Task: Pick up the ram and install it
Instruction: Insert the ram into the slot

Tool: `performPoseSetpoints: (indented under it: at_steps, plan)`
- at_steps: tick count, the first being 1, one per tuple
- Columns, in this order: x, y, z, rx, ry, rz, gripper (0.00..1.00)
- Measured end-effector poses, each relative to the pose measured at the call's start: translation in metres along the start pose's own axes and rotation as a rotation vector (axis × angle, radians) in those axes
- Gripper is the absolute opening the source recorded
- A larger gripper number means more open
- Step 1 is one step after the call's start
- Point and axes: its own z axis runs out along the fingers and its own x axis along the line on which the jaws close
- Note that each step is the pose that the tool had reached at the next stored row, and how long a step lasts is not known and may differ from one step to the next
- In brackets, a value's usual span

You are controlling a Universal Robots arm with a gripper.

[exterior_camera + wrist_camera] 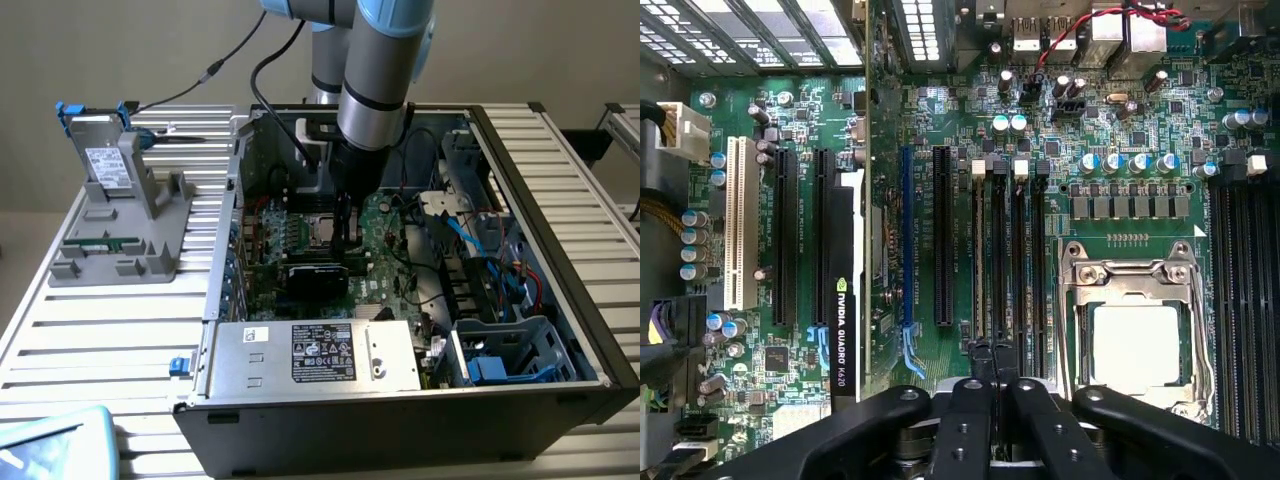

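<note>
A long thin green ram stick (100, 241) lies flat in the grey holder (130, 215) on the exterior view's left, outside the computer case and well away from the arm. My gripper (348, 238) hangs inside the open case, low over the motherboard beside the CPU socket (1137, 343). In the wrist view the gripper (992, 392) is shut, its black fingers (966, 420) pressed together with nothing seen between them. The tips sit over the end of the black memory slots (1005, 260). I cannot tell whether a stick sits in the slot under the tips.
A grey drive with a white sticker and blue tabs (100, 150) stands at the back of the holder. A Quadro graphics card (843, 300) fills a slot. The power supply (315, 355), cables (470, 230) and blue drive bays (505, 365) crowd the case.
</note>
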Motion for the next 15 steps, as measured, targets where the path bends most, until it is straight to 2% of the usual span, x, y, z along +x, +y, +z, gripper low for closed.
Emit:
performPoseSetpoints:
  at_steps: [13, 15]
  plan:
    - [0.0000, -0.0003, -0.0021, 0.0001, -0.0001, 0.000, 0.11]
    - [-0.0003, -0.0002, -0.0022, 0.0019, 0.0000, 0.001, 0.11]
